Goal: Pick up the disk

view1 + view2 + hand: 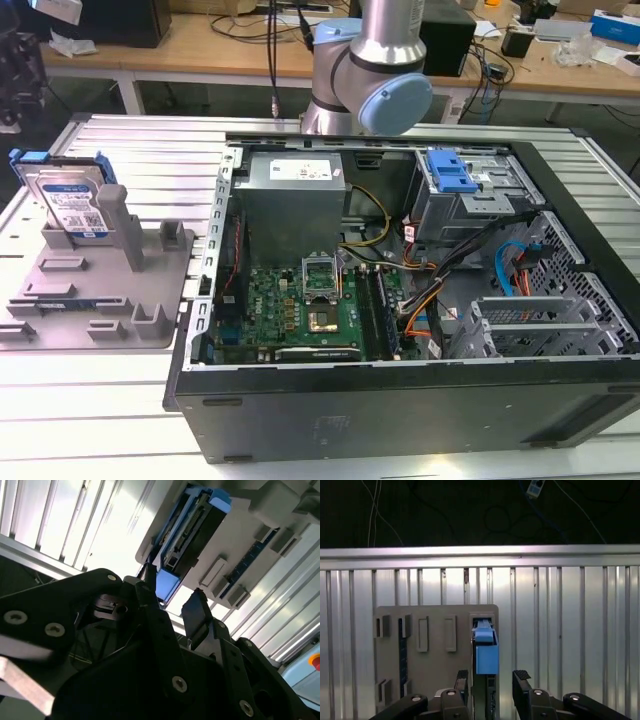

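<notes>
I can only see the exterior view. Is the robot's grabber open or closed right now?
Observer: Open. In the first wrist view the gripper has a clear gap between its fingers and holds nothing.
Operator: Is it aimed at the disk?
Observer: Yes. In that same view the disk appears edge-on, framed inside the gap between the two fingers.

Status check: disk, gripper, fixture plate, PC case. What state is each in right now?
disk: standing on edge in the fixture plate, not gripped.
gripper: open, jaws apart, empty, clear of the disk.
fixture plate: lying flat, holding the disk.
PC case: on its side, side panel off, internals exposed.
</notes>
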Controlling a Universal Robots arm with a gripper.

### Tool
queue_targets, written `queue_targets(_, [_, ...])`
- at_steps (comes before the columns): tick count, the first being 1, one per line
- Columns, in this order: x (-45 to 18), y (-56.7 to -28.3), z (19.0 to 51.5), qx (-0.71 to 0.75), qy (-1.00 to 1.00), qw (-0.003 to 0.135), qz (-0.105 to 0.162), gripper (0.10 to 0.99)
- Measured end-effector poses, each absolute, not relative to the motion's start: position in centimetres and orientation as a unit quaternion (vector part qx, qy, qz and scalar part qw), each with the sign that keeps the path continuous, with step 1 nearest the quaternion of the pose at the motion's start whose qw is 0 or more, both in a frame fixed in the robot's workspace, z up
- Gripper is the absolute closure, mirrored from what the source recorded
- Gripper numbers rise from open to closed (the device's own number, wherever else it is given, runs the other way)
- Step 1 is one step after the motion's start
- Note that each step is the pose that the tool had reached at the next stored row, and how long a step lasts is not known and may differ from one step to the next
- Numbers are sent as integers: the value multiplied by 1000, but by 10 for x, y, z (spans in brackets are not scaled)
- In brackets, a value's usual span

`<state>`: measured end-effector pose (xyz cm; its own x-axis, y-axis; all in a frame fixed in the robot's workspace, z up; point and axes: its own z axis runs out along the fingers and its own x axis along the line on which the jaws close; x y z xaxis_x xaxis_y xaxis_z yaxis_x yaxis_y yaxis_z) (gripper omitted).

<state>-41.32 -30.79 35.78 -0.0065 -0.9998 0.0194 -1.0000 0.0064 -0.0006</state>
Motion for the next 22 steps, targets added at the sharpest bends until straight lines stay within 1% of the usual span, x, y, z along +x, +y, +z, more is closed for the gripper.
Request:
queue_targets(4, [-414, -310, 355, 707, -708, 6, 7, 604])
queue_targets(9, [-414, -319, 349, 707, -708, 6, 7, 604])
queue_targets(14, [-415, -312, 347, 707, -708, 6, 7, 604])
queue_targets(22, [-418, -313, 341, 707, -708, 7, 7, 604])
